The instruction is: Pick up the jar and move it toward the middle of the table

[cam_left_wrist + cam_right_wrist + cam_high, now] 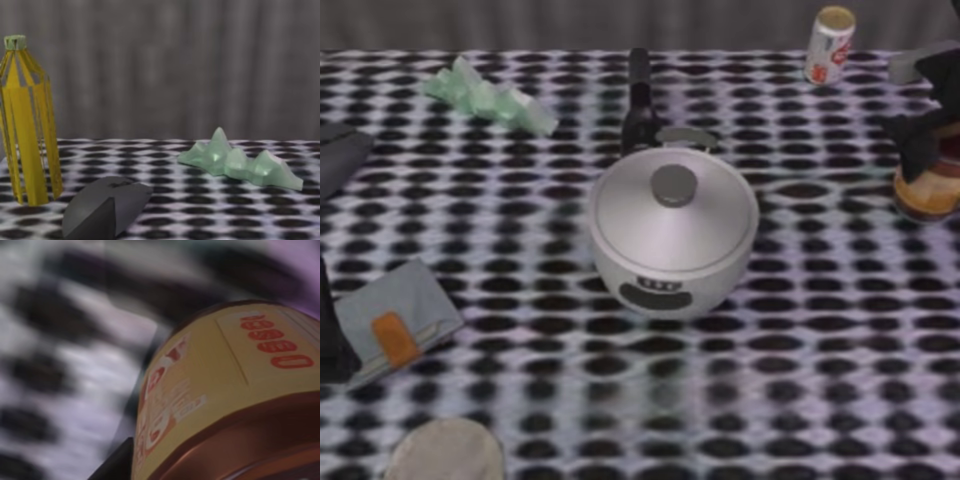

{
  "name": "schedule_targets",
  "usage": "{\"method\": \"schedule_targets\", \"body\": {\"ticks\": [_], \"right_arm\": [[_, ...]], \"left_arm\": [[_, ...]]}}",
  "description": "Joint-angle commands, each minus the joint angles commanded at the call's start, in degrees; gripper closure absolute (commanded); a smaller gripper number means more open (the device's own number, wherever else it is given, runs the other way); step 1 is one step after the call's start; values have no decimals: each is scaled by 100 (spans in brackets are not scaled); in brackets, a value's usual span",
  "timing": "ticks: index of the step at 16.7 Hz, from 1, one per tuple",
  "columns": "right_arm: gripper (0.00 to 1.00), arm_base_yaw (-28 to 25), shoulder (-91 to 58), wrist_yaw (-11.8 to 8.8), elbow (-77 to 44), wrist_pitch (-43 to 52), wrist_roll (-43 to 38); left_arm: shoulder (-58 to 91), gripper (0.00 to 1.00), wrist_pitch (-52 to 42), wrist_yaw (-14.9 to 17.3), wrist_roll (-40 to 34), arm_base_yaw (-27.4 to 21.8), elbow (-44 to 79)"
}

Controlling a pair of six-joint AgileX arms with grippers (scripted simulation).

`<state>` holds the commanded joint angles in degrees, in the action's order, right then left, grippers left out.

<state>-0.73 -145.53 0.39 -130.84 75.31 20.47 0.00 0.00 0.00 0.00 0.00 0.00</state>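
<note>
Black-and-white dotted worktop [520,400]: small squat amber glass jar [925,195] at right edge under right end effector [920,140], finger state indiscernible; likely rigid, smooth, breakable, so grip the body below the lid.

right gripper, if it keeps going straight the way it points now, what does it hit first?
The jar: it fills the right wrist view directly ahead, with the right gripper right above it at the table's right edge. Probably the lid end first.

table [820,330]: blk & wht wavy dots
pot [672,230]: wht, grey knob, dark panel
jar [926,192]: right of pot, amber-orange, red-brown lid
can [829,45]: wht & red
crumpled thing [490,95]: left of pot, pale green
bottle [638,100]: behind pot, dark
</note>
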Motion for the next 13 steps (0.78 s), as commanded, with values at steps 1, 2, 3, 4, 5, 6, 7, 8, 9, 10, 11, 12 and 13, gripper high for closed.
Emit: {"method": "schedule_targets", "body": {"ticks": [1, 2, 3, 4, 5, 6, 7, 8, 9, 10, 11, 12, 13], "right_arm": [[98, 0, 0, 0, 0, 0, 0], [100, 0, 0, 0, 0, 0, 0], [100, 0, 0, 0, 0, 0, 0], [100, 0, 0, 0, 0, 0, 0], [100, 0, 0, 0, 0, 0, 0], [100, 0, 0, 0, 0, 0, 0], [100, 0, 0, 0, 0, 0, 0], [100, 0, 0, 0, 0, 0, 0], [100, 0, 0, 0, 0, 0, 0], [100, 17, -2, -2, -1, 2, -10], [100, 15, 13, -2, 14, 4, -8], [100, 7, 87, -3, 89, 11, -5], [100, -1, 222, -5, 226, 24, -5]], "left_arm": [[0, 0, 0, 0, 0, 0, 0], [0, 0, 0, 0, 0, 0, 0], [0, 0, 0, 0, 0, 0, 0], [0, 0, 0, 0, 0, 0, 0], [0, 0, 0, 0, 0, 0, 0], [0, 0, 0, 0, 0, 0, 0], [0, 0, 0, 0, 0, 0, 0], [0, 0, 0, 0, 0, 0, 0], [0, 0, 0, 0, 0, 0, 0], [0, 0, 0, 0, 0, 0, 0], [0, 0, 0, 0, 0, 0, 0], [0, 0, 0, 0, 0, 0, 0], [0, 0, 0, 0, 0, 0, 0]]}}
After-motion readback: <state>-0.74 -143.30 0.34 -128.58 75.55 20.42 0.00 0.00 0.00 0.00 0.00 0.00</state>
